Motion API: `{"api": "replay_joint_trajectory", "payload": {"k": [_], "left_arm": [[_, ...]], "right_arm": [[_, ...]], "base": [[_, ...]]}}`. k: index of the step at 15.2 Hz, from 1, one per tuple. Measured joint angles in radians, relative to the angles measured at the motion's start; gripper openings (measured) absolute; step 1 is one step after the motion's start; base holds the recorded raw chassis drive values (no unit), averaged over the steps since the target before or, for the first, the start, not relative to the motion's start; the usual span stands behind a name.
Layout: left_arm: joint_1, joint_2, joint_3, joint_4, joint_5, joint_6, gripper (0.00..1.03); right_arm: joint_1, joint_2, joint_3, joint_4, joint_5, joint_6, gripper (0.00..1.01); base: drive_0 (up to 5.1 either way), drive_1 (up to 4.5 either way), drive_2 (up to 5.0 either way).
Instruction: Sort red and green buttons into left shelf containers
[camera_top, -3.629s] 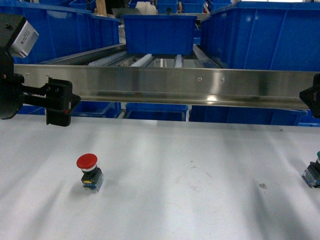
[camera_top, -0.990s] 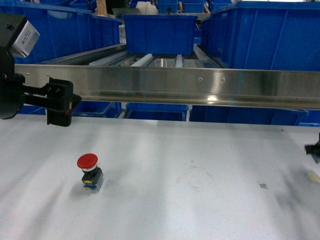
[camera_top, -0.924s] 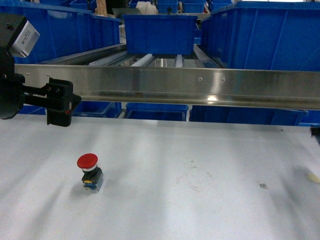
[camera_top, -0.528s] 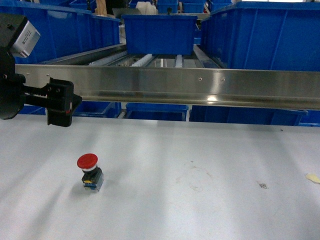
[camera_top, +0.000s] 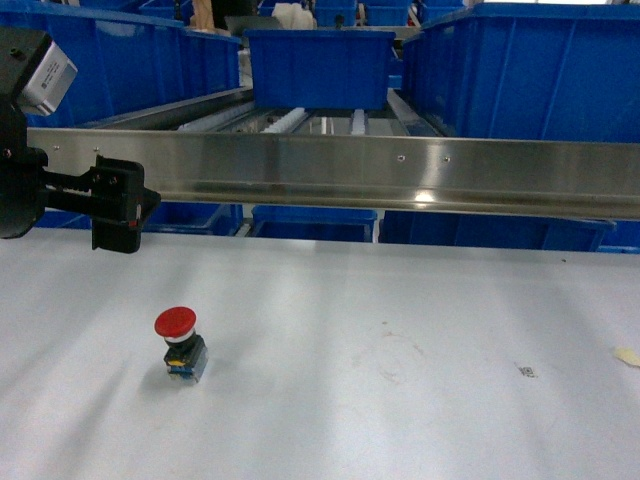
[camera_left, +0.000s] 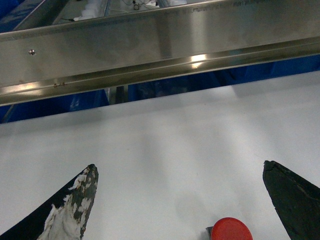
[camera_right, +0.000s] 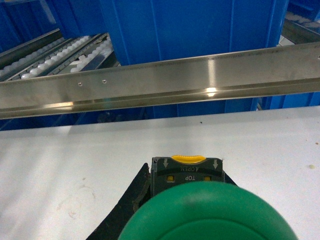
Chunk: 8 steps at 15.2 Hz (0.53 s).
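red mushroom-cap button (camera_top: 177, 340) at bench 8 o'clock | rigid, light; grip blocky body | left fingers (camera_left: 80, 205) wide apart, empty | right fingers clamp green-capped button (camera_right: 200, 210)

This looks like a warehouse or factory parts-sorting station. Large blue plastic bins (camera_top: 318, 65) sit in rows on a flow rack whose roller tracks (camera_top: 290, 121) slope toward a long stainless steel rail (camera_top: 400, 172). More blue bins (camera_top: 312, 221) fill the level below. In front lies a plain white worktable (camera_top: 400, 400), scuffed and faintly marked, typical of an industrial workbench.
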Motion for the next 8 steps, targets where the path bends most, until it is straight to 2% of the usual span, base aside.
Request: {"api": "replay_joint_trajectory", "payload": {"k": [4,8], "left_arm": [[0.003,0.047,0.004,-0.058,-0.003,-0.01,0.98],[-0.021,0.163,0.074,-0.165,-0.039,-0.059,0.98]], "right_arm": [[0.0,-0.001,0.0,0.003,0.0,-0.001,0.28],[0.0,-0.001,0.0,0.003,0.0,-0.001,0.28]], "base": [[0.0,0.0,0.0],[0.0,0.0,0.0]]}}
